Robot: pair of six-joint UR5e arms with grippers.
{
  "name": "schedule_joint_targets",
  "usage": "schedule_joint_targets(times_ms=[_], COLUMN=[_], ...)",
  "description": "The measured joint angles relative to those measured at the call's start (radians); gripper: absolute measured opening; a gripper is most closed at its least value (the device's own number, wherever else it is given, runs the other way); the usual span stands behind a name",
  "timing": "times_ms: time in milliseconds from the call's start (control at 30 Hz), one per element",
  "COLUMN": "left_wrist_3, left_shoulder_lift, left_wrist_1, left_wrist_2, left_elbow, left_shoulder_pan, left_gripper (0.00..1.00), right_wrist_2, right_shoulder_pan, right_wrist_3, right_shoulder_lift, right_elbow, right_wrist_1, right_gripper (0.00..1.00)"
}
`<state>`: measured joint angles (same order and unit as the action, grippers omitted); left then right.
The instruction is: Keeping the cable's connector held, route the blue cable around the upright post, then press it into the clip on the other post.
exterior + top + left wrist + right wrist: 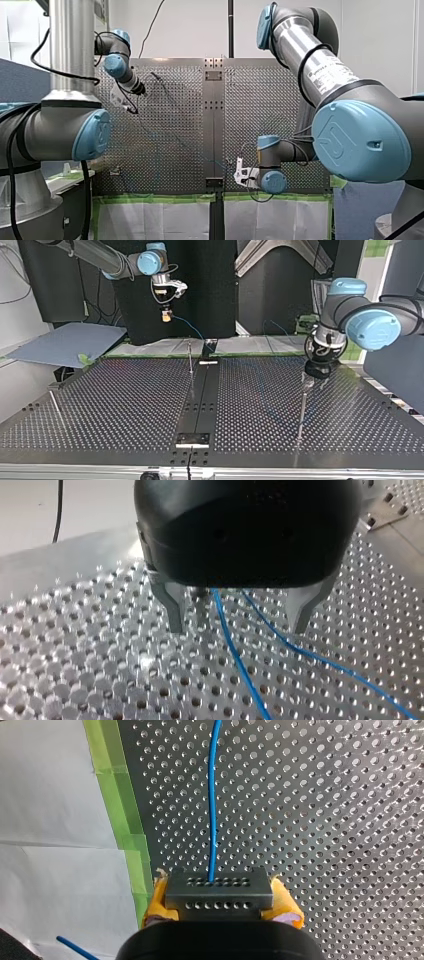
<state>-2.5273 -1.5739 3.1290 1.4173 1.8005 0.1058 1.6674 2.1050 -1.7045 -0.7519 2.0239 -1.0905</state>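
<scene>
While my right hand (pixel 220 896) pinches a dark grey rectangular connector (pixel 219 889) with rows of small holes, its yellow pads (pixel 287 909) press against the block's two short ends. A thin blue cable (pixel 213 820) leaves the middle of the connector's face and runs straight ahead over the silver perforated metal counter (pixel 325 820). Beside the cable, a strip of green tape (pixel 127 835) borders the counter's edge, with a white sheet (pixel 50 820) beyond it.

Seen from the top view, this hand hangs in the air above the counter's far edge. The cable slopes down from it to the counter near a thin upright metal post (pixel 190 360) at the middle strip. From there only a faint blue line shows, crossing the holes toward the view's right.

My left hand (pixel 237 626), black with bare metal fingers (pixel 172 611), is spread wide and grips nothing. It points down, close over the counter. Two runs of the blue cable pass between its fingers and touch neither. A slim grey pin (pixel 200 611) stands just beside one finger. In the top view this hand sits right above a second thin upright post (pixel 303 410) at the right. Something pale sits at that post's top, but I cannot tell whether it is the clip.
</scene>
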Motion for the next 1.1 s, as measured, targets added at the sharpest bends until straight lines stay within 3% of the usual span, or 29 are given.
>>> schedule_joint_targets(times_ms=[267,533,833,967,1100], left_wrist_3=[0.044,0.125,0.212,0.249,0.288], left_shoulder_lift=[0.070,0.153,0.229,0.218,0.193], left_wrist_1=[0.059,0.118,0.153,0.177,0.209], left_wrist_2=[0.020,0.078,0.017,-0.002,0.017], left_elbow=[0.000,0.000,-0.001,-0.014,-0.042], left_shoulder_pan=[-0.017,-0.022,-0.026,-0.030,-0.038], left_gripper=[1.00,1.00,1.00,1.00,1.00], right_wrist_2=[0.000,-0.004,-0.013,-0.015,-0.017], right_shoulder_pan=[0.000,0.000,0.002,0.002,0.002], right_wrist_3=[0.000,0.000,-0.001,-0.001,-0.003], right_shoulder_lift=[0.001,0.000,0.000,0.000,0.000], right_elbow=[0.000,0.000,0.000,-0.001,-0.001], right_wrist_1=[0.000,0.000,0.000,0.000,-0.003], right_gripper=[0.00,0.00,0.00,0.00,0.00])
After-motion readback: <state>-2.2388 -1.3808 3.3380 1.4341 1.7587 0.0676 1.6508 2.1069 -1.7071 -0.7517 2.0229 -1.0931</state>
